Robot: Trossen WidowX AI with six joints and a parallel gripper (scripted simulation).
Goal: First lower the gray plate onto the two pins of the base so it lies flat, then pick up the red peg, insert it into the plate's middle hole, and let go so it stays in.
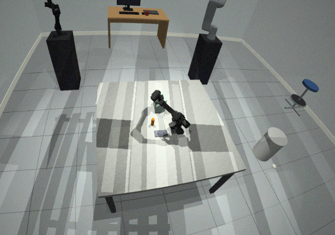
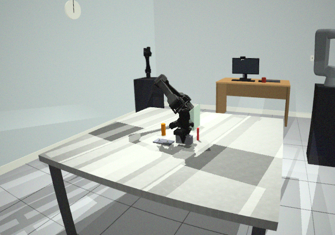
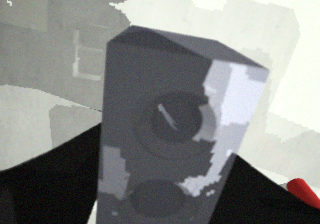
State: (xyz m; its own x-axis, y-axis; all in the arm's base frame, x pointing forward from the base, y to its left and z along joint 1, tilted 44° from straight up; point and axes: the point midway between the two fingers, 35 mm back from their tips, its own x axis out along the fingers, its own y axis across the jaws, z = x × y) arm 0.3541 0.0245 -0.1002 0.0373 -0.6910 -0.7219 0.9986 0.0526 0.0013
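The gray plate (image 2: 189, 139) (image 3: 150, 74) is a thick block with round holes. My gripper (image 2: 183, 139) (image 3: 157, 131) is shut on the gray plate, with one black finger on each side of it. Whether the plate touches the table cannot be told. The base (image 1: 164, 135) (image 2: 163, 141) lies flat on the table, with two small pins, to the left of the gripper in the top and exterior views. The red peg (image 2: 197, 134) (image 3: 303, 190) stands upright to the right of the gripper in the exterior view. The arm hides it in the top view.
An orange cylinder (image 1: 153, 122) (image 2: 163, 129) stands upright behind the base. A pale green upright panel (image 1: 158, 108) (image 2: 197, 117) stands behind the gripper, close to the arm. Striped shadows cross the table (image 1: 151, 172) (image 2: 135, 170).
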